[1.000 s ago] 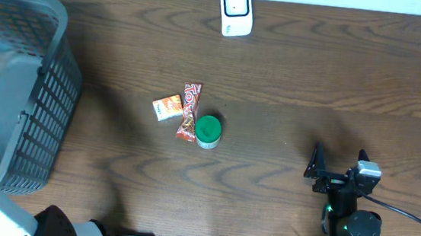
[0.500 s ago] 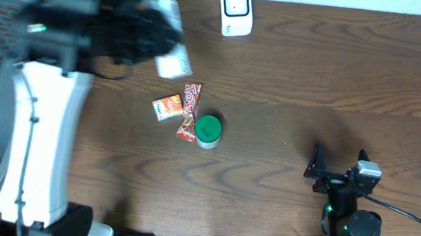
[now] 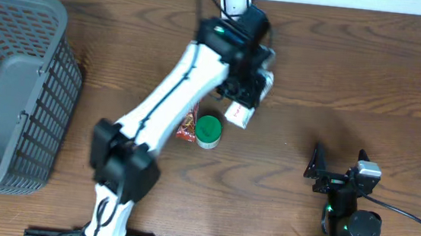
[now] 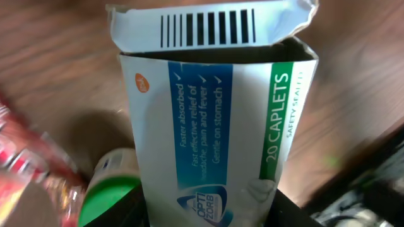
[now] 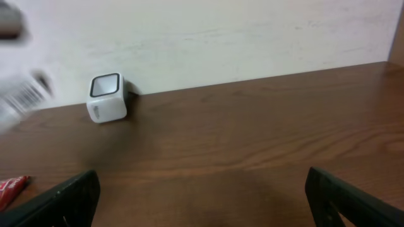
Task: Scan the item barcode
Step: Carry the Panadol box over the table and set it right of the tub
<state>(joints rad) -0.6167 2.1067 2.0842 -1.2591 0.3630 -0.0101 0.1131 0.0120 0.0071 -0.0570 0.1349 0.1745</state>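
Note:
A white, blue and green caplet box (image 4: 214,120) fills the left wrist view, its end flap open and showing a black barcode (image 4: 207,28). My left gripper (image 4: 208,214) is shut on the box's lower end. From overhead, the left gripper (image 3: 249,91) holds the box (image 3: 238,114) just below the white scanner (image 3: 236,4) at the table's back edge. The scanner (image 5: 106,106) also shows in the right wrist view, with the blurred box (image 5: 22,98) to its left. My right gripper (image 3: 339,164) rests open at the front right, nothing between its fingers.
A green-lidded tub (image 3: 209,130) and a red snack packet (image 3: 186,129) lie on the table under the left arm. A grey mesh basket (image 3: 50,112) stands at the far left. The wall runs close behind the scanner.
The left arm has swung from the basket side across to the right, carrying the caplet box to just below the scanner. The right arm has not moved.

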